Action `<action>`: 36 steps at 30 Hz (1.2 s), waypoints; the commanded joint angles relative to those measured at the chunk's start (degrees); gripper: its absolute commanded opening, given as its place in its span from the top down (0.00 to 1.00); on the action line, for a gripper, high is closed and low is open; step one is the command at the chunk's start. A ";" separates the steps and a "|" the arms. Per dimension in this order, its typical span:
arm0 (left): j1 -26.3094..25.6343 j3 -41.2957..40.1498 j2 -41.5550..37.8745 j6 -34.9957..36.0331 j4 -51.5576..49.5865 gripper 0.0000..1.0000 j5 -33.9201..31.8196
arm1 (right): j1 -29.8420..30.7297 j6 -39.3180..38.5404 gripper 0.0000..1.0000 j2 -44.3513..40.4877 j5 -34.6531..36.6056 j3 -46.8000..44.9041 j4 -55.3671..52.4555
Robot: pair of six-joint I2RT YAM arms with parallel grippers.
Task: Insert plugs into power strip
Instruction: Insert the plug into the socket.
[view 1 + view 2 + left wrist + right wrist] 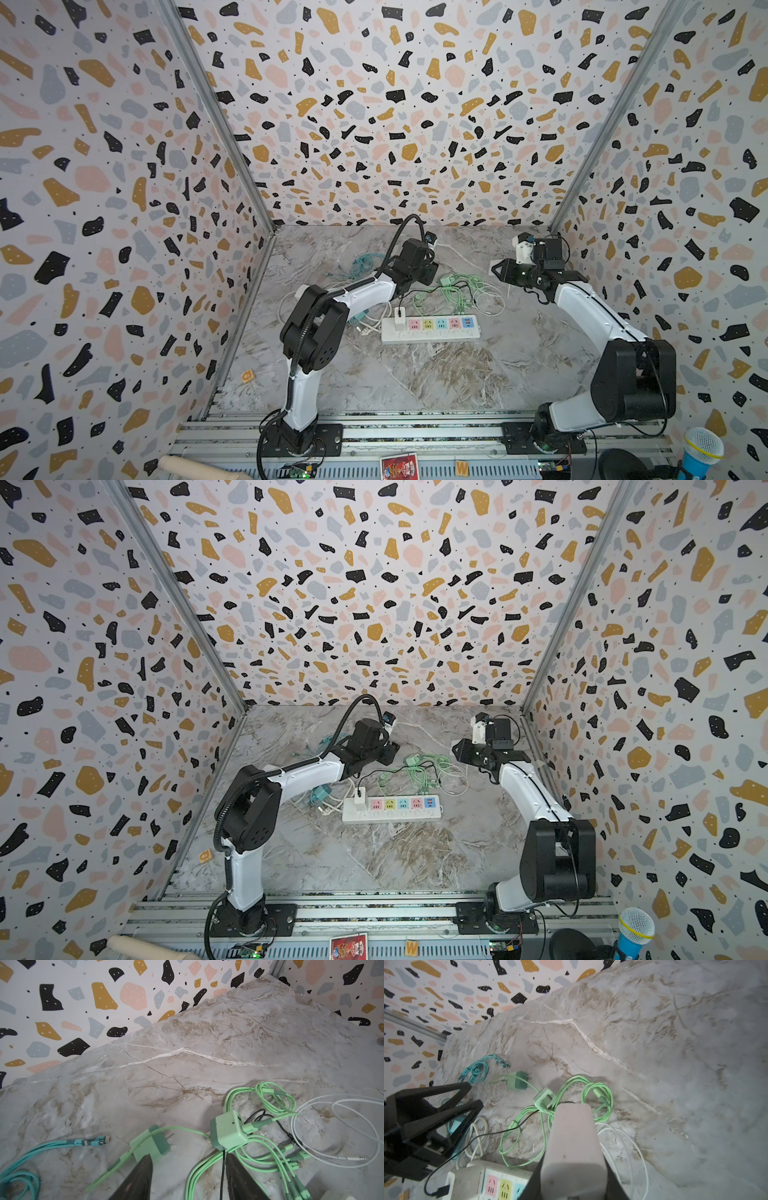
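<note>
- The marbled surface (457, 374) sat between speckled walls (374, 104).
- My left claw (188, 1156) hung spread and empty beside a mint plug (150, 1146).
- My right claw (573, 1159) clenched a white plug (571, 1130).

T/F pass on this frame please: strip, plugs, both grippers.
1. A seated white plug occupies the end socket of the power strip on the left arm's side. True.
2. The right gripper is empty. False: it is shut on a held white plug.
3. The left gripper is clamped on a mint green plug. False: its jaws stand open, and the pronged mint green plug lies on the table by one fingertip.
4. The pink socket and yellow socket next to the seated white plug are free. True.
</note>
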 commanded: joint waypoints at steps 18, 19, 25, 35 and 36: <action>-0.30 -20.31 -22.89 -3.38 5.41 0.39 -5.15 | 12.32 -13.41 0.74 5.46 -11.33 5.30 -16.37; -0.30 -21.67 -24.37 -3.78 5.24 0.39 -6.42 | 13.70 -12.40 0.74 5.57 -9.86 5.78 -17.21; -0.30 -27.74 -30.81 -7.83 1.46 0.38 -12.61 | 22.96 -4.68 0.74 6.16 -0.70 7.80 -22.05; -0.28 -38.21 -42.21 -13.91 0.95 0.36 -18.65 | 35.77 3.74 0.74 11.70 7.95 14.51 -27.14; -0.26 -39.07 -42.98 -14.60 0.85 0.36 -18.74 | 36.60 4.45 0.73 12.26 8.65 15.31 -27.84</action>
